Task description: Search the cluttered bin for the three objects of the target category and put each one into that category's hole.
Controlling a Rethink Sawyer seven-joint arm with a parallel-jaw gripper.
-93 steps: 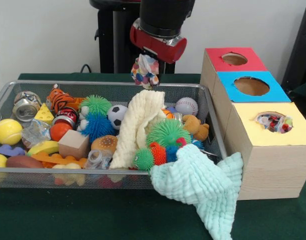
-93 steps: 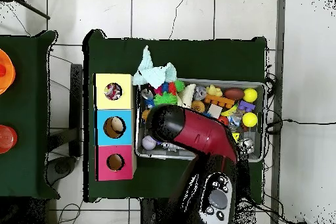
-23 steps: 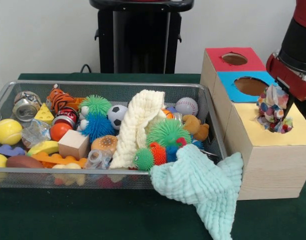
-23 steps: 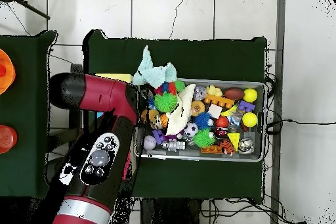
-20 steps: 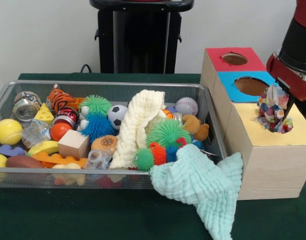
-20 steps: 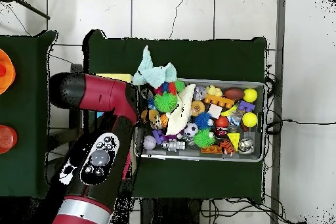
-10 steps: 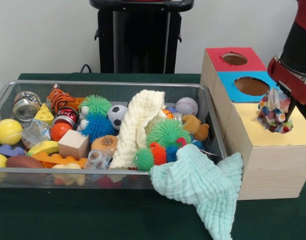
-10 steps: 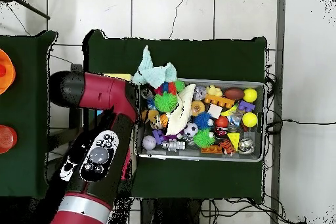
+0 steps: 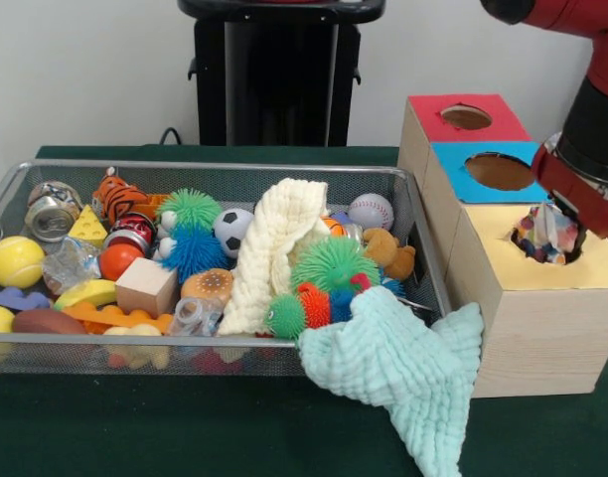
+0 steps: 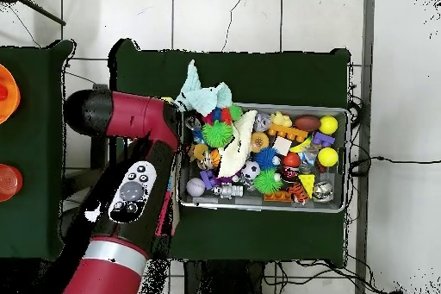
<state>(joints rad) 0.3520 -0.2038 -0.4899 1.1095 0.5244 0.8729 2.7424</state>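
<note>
1. Overall, a red and black robot arm (image 9: 594,119) reached down at the right side of the front view, over a row of three wooden boxes topped red, blue and yellow, each with a round hole.
2. A wire mesh bin (image 9: 215,171) sat just beside the boxes, crowded with toys: spiky rubber balls, a tennis ball, a small soccer ball, a baseball, a wooden block, crushed cans and a toy bear.
3. The gripper (image 9: 552,221) hung directly above the yellow box's hole (image 9: 545,241), and a multicoloured patterned cloth (image 9: 542,231) sat bunched in that hole, its top rising toward the gripper.
4. Whether the fingers were closed on the cloth or had let go could not be told, because the arm's red collar hid them.
5. Judging by this, cloth seemed to be the target category and the yellow hole its place; this piece was nearly delivered.
6. A knitted cream cloth (image 9: 274,248) lay draped across the middle of the bin, and a pale mint cloth (image 9: 398,368) spilled over the bin's near rim onto the green table.
7. Those two looked like the remaining items to collect, though the hole's contents could not be counted.
</note>
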